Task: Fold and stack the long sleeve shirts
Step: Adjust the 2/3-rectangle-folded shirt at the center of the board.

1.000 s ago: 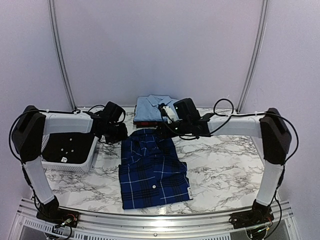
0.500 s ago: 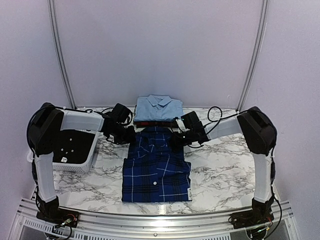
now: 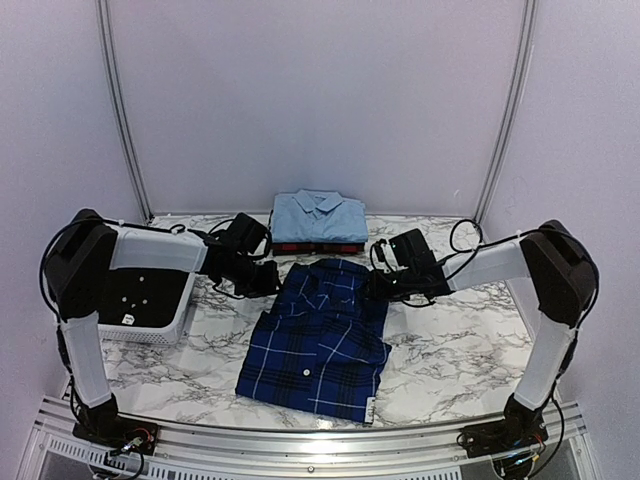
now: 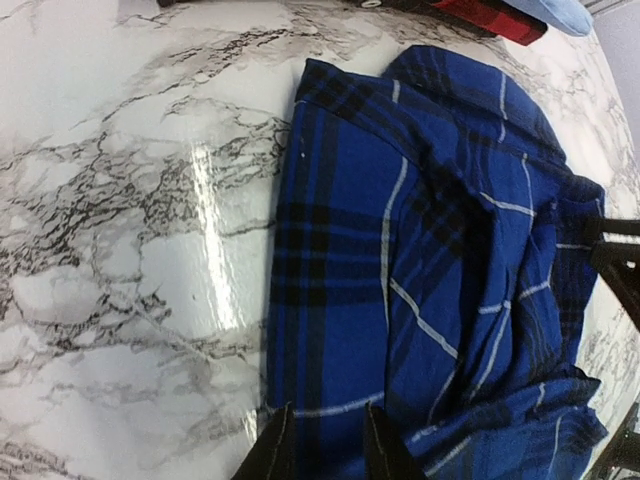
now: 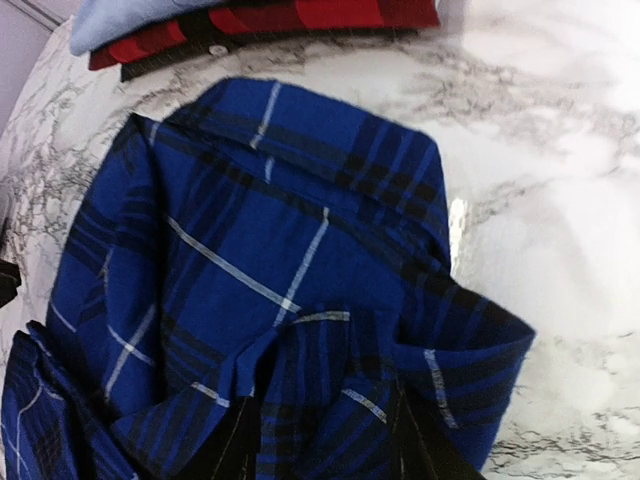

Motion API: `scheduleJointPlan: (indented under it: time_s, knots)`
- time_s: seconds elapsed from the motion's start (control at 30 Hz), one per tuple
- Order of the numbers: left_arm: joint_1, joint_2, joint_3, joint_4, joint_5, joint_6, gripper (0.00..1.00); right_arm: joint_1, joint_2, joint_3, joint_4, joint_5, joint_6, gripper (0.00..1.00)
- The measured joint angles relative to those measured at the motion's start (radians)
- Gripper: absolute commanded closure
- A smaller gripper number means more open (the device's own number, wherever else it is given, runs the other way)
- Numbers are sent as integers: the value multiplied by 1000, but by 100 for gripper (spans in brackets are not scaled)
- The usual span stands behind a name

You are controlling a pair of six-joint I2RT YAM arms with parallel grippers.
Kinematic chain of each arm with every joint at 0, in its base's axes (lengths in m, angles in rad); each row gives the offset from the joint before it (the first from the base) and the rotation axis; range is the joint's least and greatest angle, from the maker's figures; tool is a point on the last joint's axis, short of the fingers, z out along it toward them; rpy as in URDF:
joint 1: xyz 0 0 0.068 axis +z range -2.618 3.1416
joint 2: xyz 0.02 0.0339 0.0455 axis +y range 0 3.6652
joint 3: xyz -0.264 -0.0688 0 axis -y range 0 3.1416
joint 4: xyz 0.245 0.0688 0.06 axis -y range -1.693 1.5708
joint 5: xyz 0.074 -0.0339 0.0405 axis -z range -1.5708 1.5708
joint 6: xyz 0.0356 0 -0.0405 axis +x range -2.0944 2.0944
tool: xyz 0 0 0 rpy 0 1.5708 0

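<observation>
Marble-patterned tabletop point(image 3: 455, 350) fills the scene, closed in by pale lilac walls. Both arms reach forward from their bases and bend inward at the elbow, so their wrists meet the navy plaid shirt point(image 3: 318, 340) from opposite sides at its collar end.

That shirt lies near the middle of the table, buttons up, turned askew so its hem points toward the near left and its collar toward the far right.

The left gripper point(image 3: 268, 282) sits low at the shirt's left shoulder. In its wrist view the two dark fingers point(image 4: 272, 455) straddle the cloth edge with blue fabric below them.

The right gripper point(image 3: 376, 287) is at the right shoulder. Its wrist view shows the fabric bunched into folds below its fingers point(image 5: 232, 450), which are opening.

Just behind the collar, against the back wall, the light blue shirt point(image 3: 318, 215) rests folded on top of the folded red-and-black plaid shirt point(image 3: 315, 246).

A white slotted basket point(image 3: 170, 325) stands at the left, under the left forearm, apart from the shirts.
</observation>
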Motion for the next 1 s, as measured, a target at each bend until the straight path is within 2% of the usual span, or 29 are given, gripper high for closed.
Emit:
scheduleJointPlan:
  time_s: [0.13, 0.27, 0.4, 0.53, 0.73, 0.87, 1.0]
  knots:
    - [-26, -107, -68, 1, -7, 3, 74, -17, -99, -8, -4, -6, -3, 56]
    - [-69, -185, -103, 2, -5, 11, 74, -23, -138, -19, 15, -21, -3, 60]
    - [-133, -220, -126, 2, 13, 20, 74, -23, -100, -19, 13, -42, -4, 65]
    - [-190, -230, -172, 1, 58, 39, 75, -37, -37, -19, 11, -57, -3, 65]
    - [-257, -230, -246, -12, 137, 76, 76, -146, 78, 38, 15, -109, -25, 64]
    - [-307, -216, -244, -14, 157, 79, 76, -180, 149, 138, 5, -116, -51, 60]
    - [-345, -204, -243, -5, 157, 64, 76, -166, 83, 116, -54, -100, -71, 53]
